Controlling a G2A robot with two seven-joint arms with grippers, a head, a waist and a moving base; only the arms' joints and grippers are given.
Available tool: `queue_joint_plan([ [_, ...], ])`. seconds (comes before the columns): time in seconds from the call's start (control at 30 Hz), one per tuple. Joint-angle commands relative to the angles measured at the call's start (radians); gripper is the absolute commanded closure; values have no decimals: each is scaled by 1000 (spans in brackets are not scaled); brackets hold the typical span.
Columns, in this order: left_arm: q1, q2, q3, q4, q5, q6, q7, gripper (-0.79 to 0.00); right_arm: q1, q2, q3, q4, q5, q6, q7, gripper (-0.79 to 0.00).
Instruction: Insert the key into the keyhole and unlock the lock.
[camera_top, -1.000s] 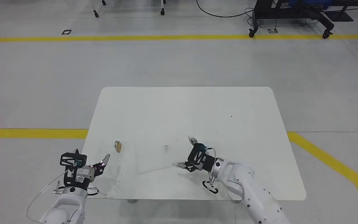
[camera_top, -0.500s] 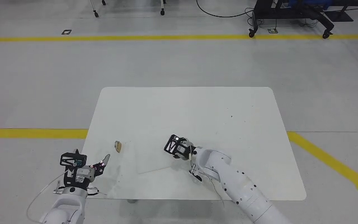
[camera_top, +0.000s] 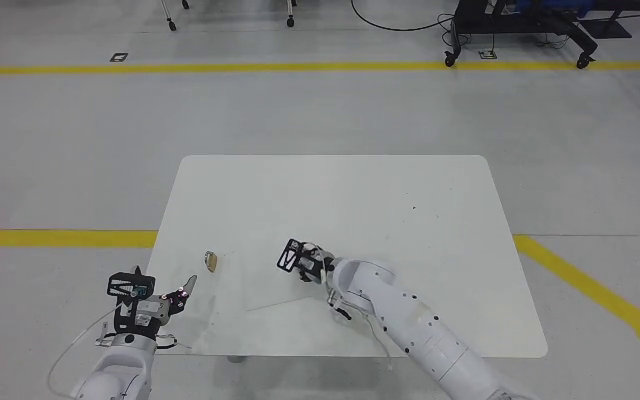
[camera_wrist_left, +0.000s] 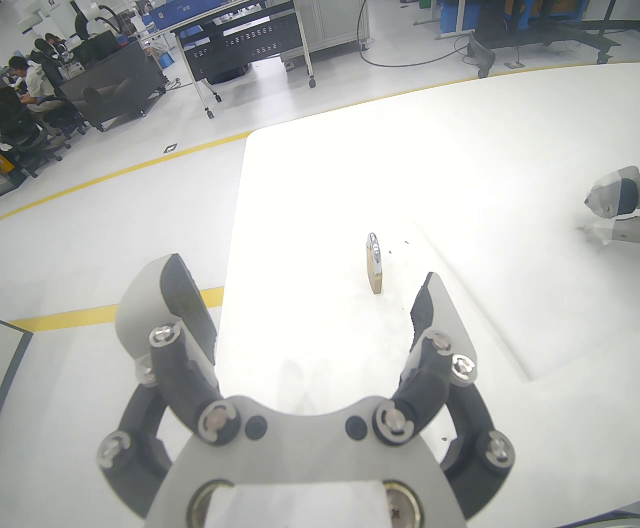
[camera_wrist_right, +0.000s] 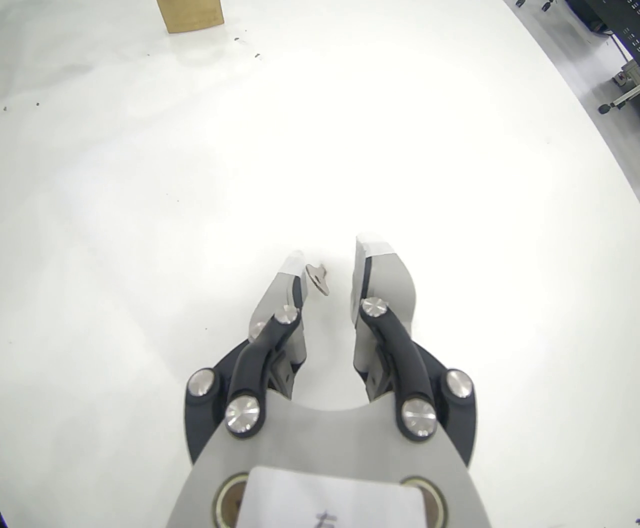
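A small brass padlock (camera_top: 211, 261) stands on edge on the white table (camera_top: 400, 190), left of centre; it is also the padlock (camera_wrist_left: 375, 263) ahead of my left gripper (camera_wrist_left: 300, 275) and the padlock (camera_wrist_right: 190, 12) far ahead of my right one. My left gripper (camera_top: 187, 287) hangs open at the table's front left edge, holding nothing. The small metal key (camera_wrist_right: 318, 278) stands upright on the table between the fingers of my right gripper (camera_wrist_right: 332, 255), close to one fingertip (camera_wrist_right: 295, 261). My right gripper (camera_top: 294, 258) is closing, low over the table, right of the padlock.
A faint crease (camera_wrist_left: 475, 310) runs across the table cover between the padlock and the right gripper (camera_wrist_left: 612, 197). Yellow floor lines (camera_top: 300, 68) and wheeled benches lie beyond the table.
My right arm has swung left from the table's front middle, and its gripper now sits around the key. The left arm and the padlock have not moved.
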Motion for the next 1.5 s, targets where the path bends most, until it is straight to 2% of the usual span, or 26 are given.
queue_joint_plan([
  [0.0, 0, 0, 0, 0, 0, 0, 0, -785, 6, -5, -8, 10, 0, -15, 4, 0],
  [0.13, 0, 0, 0, 0, 0, 0, 0, -785, -2, -3, 6, -1, -22, -1, -33, 0],
  [0.27, 0, 0, 0, 0, 0, 0, 0, -785, -68, 28, 79, -85, -46, -15, -161, 0],
  [0.57, 0, 0, 0, 0, 0, 0, 0, -785, -332, 126, 375, -286, -14, -123, -494, 0],
  [0.7, 0, 0, 0, 0, 0, 0, 0, -785, -466, 157, 459, -354, -54, -183, -617, 0],
  [0.77, 0, 0, 0, 0, 0, 0, 0, -785, -529, 167, 488, -417, -82, -166, -640, 0],
  [1.23, 0, 0, 0, 0, 0, 0, 0, -785, -529, 167, 488, -417, -82, -166, -640, 0],
  [1.3, 0, 0, 0, 0, 0, 0, 0, -785, -523, 163, 489, -403, -59, -112, -607, 0],
  [1.37, -1, 1, -2, -8, 13, -3, 9, -785, -502, 157, 459, -394, -20, -142, -586, 0],
  [1.4, 6, 1, -9, -26, 3, -15, 24, -785, -491, 154, 448, -385, -3, -154, -578, 0],
  [1.47, 27, -1, -32, -76, -158, -100, 3, -785, -471, 149, 431, -363, 45, -184, -570, 0],
])
